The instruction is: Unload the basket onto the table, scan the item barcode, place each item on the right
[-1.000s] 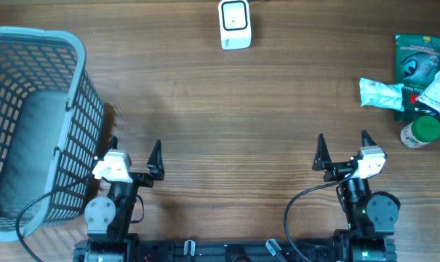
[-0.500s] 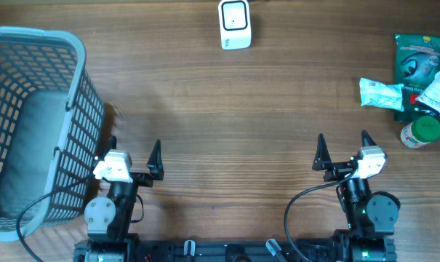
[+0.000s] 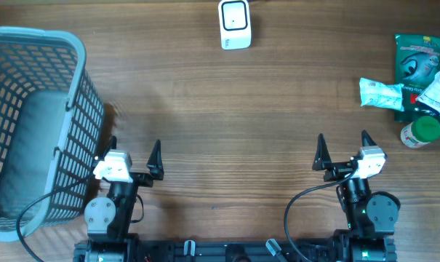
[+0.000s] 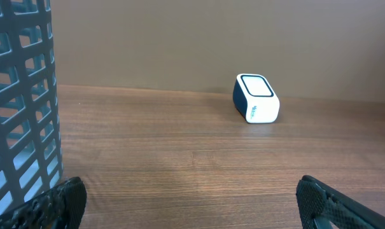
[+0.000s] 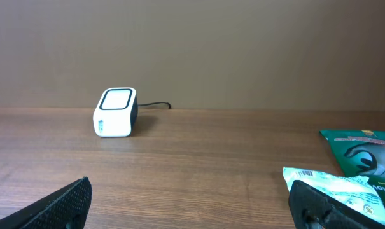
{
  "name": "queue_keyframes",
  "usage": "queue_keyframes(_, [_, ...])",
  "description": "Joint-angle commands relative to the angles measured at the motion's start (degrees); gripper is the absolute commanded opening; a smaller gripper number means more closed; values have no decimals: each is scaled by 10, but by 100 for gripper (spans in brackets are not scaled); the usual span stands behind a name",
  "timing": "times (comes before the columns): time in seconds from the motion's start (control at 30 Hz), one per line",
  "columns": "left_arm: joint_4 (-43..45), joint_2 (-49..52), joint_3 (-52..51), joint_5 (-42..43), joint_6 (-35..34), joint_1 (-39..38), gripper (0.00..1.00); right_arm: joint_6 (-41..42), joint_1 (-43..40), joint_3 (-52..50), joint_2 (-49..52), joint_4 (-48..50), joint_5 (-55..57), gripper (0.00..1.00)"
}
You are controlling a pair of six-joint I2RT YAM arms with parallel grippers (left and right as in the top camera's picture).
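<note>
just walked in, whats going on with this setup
Nothing is being handled. The left hand and right hand sit at the near edge, open and empty. The items to scan, a green pouch, white packets and a green-lidded jar, lie untouched at far right. The scanner stands at the far edge; a basket sits left.

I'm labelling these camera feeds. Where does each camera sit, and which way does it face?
Overhead: above the table, looking straight down; left hand and right hand, both open, at the bottom edge.
Left wrist: low behind the left hand, facing the barcode scanner, basket at left; own fingertips in bottom corners.
Right wrist: low, facing the barcode scanner, packets at right; own fingertips in bottom corners.
Shared: all three show the barcode scanner.
</note>
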Motion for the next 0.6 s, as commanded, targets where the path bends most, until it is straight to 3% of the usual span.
queue_keyframes(0.0, [4,-4,-7,7,9,4,100,-10,-1,-1,-5,2,10,100])
queue_keyframes(0.57, [4,-4,-7,7,9,4,100,-10,-1,-1,-5,2,10,100])
